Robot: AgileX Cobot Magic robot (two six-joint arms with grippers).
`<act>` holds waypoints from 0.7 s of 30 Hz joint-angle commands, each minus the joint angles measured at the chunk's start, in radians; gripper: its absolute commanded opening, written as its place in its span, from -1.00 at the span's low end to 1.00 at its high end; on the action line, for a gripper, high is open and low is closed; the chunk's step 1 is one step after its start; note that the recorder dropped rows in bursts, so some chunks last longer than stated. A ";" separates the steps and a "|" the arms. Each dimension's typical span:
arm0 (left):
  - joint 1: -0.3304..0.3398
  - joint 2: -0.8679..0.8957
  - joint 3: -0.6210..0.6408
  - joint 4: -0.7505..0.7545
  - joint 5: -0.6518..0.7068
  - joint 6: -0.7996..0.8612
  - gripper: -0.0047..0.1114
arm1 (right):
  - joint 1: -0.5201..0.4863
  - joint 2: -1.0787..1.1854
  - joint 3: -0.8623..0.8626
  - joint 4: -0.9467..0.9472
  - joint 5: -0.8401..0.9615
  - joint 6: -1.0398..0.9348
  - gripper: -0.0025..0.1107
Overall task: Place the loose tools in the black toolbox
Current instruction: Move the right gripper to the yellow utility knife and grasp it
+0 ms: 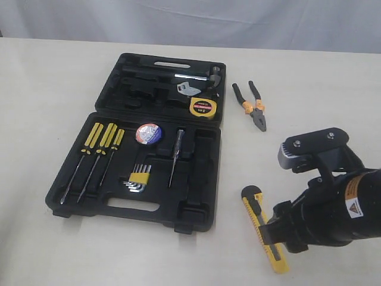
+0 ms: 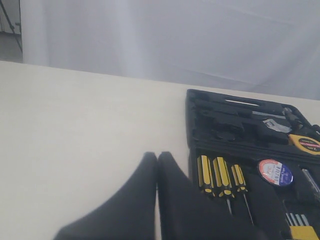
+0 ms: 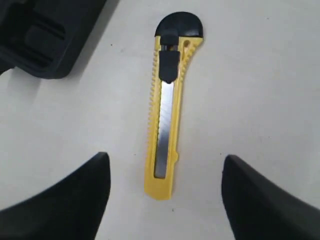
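black toolbox open | yellow-black tape measure, blue-white-labelled tape roll inside | orange-handled pliers, long yellow utility knife loose beside it

Robot lab test bench. Bare cream tabletop; white fabric backdrop hung along far edge, screening room behind. Black robot arm with warning sticker at near right. Open black toolbox at centre.
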 commanded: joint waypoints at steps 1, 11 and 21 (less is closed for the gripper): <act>-0.006 0.004 -0.005 -0.004 -0.001 0.000 -0.92 | 0.003 0.075 -0.046 -0.047 -0.017 0.021 0.08; -0.006 0.004 -0.005 -0.004 0.001 0.000 -0.92 | 0.003 0.324 -0.176 -0.072 -0.017 0.057 0.08; -0.006 0.004 -0.005 -0.004 0.001 0.000 -0.92 | 0.003 0.427 -0.181 -0.072 -0.092 0.087 0.08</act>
